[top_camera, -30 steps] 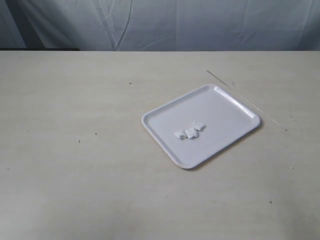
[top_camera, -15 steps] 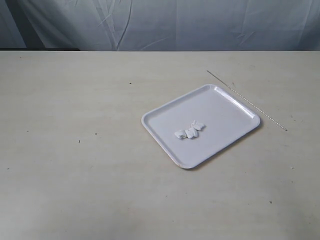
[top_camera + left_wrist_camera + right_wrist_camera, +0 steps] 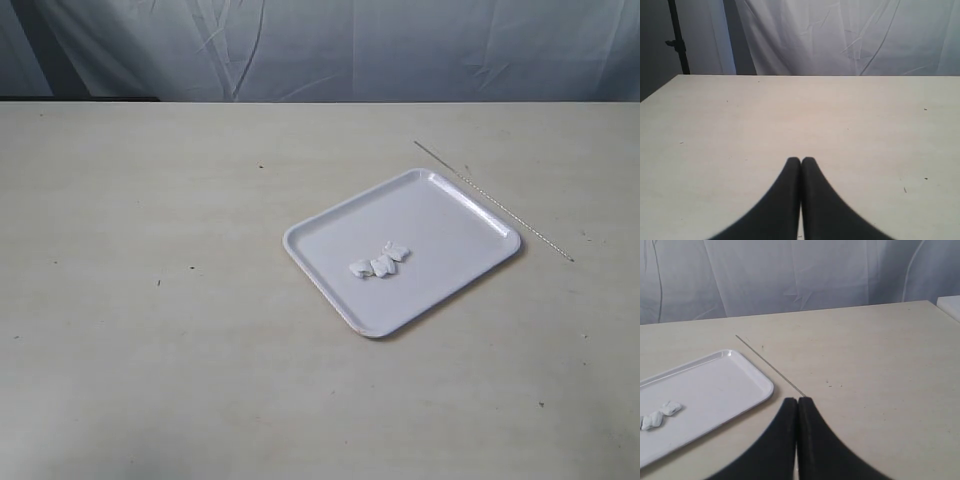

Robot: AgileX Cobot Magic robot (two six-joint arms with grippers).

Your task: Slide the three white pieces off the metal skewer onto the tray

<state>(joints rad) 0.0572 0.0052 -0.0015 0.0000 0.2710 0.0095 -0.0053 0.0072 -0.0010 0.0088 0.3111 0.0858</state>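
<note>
Your left gripper [image 3: 800, 161] is closed on nothing above the bare surface [image 3: 790, 115]. Your right gripper [image 3: 797, 401] is also closed and empty, with its tips well above the table and away from the metal skewer [image 3: 771, 365].

In the exterior view the skewer lies flat, right of centre. Its long axis runs from upper left to lower right, along the edge of the tray [image 3: 440, 215].

It is probably stiff, slick and hard to pinch, so grip it near an end.

The three white pieces [image 3: 379, 262] are clustered mid-tray, off the skewer. They look light and soft.
</note>
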